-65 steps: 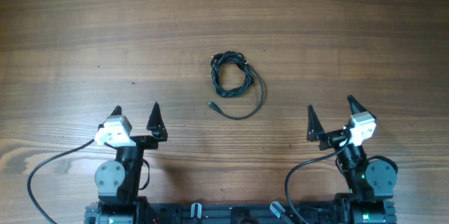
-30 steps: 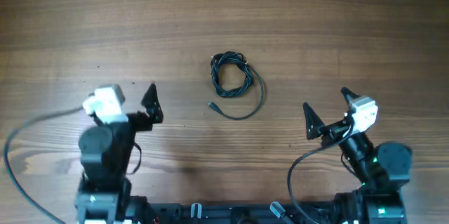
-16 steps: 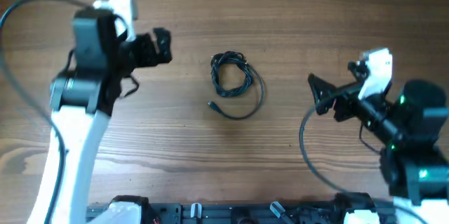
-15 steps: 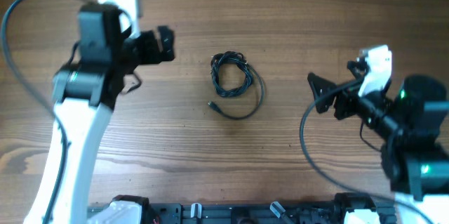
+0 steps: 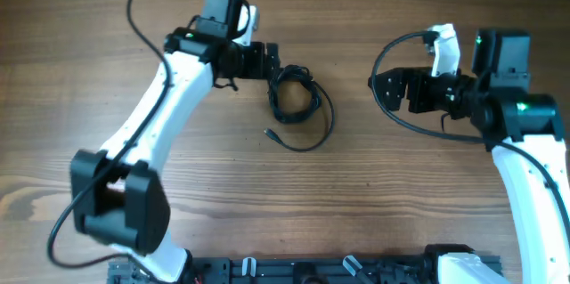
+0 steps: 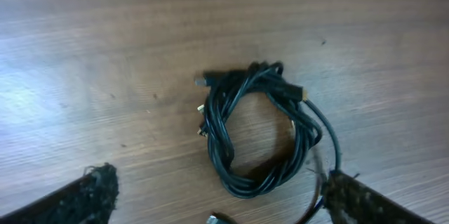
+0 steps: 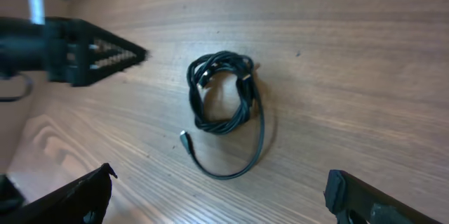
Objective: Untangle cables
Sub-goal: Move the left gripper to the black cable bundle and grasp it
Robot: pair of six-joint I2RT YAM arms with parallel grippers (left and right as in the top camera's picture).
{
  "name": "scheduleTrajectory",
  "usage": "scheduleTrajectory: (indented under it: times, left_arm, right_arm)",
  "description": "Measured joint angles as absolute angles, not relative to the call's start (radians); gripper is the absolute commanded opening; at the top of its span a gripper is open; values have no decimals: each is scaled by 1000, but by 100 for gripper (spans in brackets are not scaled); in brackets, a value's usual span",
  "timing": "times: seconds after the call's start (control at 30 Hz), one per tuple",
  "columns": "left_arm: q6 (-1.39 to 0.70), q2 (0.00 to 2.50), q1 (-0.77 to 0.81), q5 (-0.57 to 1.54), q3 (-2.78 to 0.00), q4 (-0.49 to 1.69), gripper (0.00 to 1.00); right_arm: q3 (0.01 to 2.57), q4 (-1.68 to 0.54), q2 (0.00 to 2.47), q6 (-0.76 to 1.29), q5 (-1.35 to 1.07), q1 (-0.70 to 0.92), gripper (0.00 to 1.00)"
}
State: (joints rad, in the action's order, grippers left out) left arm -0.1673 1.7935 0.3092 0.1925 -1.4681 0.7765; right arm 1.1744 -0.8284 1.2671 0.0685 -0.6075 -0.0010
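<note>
Cables (image 5: 292, 97) lay in a small black coil at the middle of the wooden desk (image 5: 89, 17). The left arm (image 5: 160, 115) was stretched far forward, and the left hand (image 5: 265, 60) was spread wide just beside the coil's upper left. The right arm (image 5: 525, 150) was bent inward, and the right hand (image 5: 385, 91) was spread wide, apart from the coil. One loose tail ended in a plug (image 5: 269, 133).

One tangle of cables (image 5: 292, 99) (count unclear), two end effectors (image 5: 272, 61) (image 5: 378, 93)
</note>
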Motion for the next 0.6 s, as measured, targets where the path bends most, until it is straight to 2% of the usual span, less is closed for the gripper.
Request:
scheduleTrajectory:
  times: [0.07,0.27,0.6]
  left_arm:
    - [-180,1845,322,191,-1468,776,67]
    - [-227,1966,353,188,-1468,723,60]
    - [-249,2032,368,119,-1468,674,44]
  right_arm:
    - [1174,-831,1277,72,-619,-1,97]
    - [1174,-831,1277,79,-628,-1,95]
    - [1174,-831,1277,79,-628,-1,95]
